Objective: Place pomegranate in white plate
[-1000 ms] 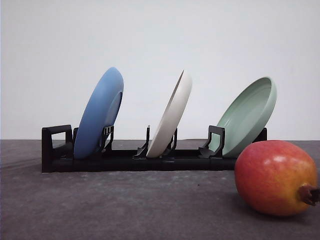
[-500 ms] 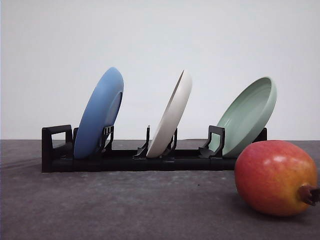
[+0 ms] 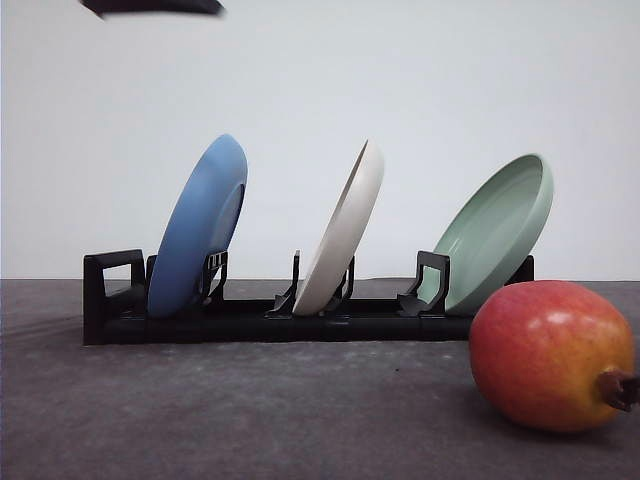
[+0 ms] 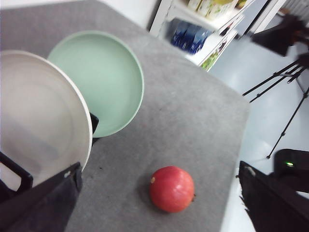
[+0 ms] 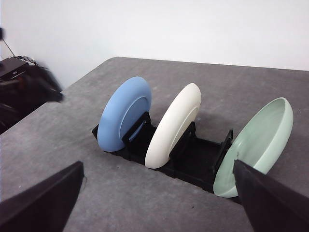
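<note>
Overhead, a dark blurred arm part [image 3: 152, 7] has just slid into the top left corner of the front view, where a moment ago only bare wall showed; nothing else has shifted. That reads as the left arm beginning to move, so the task looks to be at its very start, with the fruit ungrasped.

From the front, the pomegranate [image 3: 552, 355] lies on the grey counter [image 3: 250, 410] at the right, near the camera, its brown calyx pointing right. Behind it a black dish rack [image 3: 260, 318] holds three tilted plates on edge: the blue plate [image 3: 195, 230] at the left, the white plate [image 3: 345, 235] in the middle slot and the mint-green plate [image 3: 500, 230] at the right, just behind the fruit.

The left wrist view looks down on the pomegranate [image 4: 172, 189] lying clear of the rack, near the counter's edge, with the white plate [image 4: 38, 116] and green plate [image 4: 96, 79] seen from their hollow sides; the front view cannot give that spacing. The right wrist view takes in all three plates from farther back.

The left gripper [image 4: 159, 205] has its jaws spread wide and empty, as does the right gripper [image 5: 159, 203]. Since the white plate stands on edge, it probably needs lifting out and laying flat before the fruit can rest in it.
</note>
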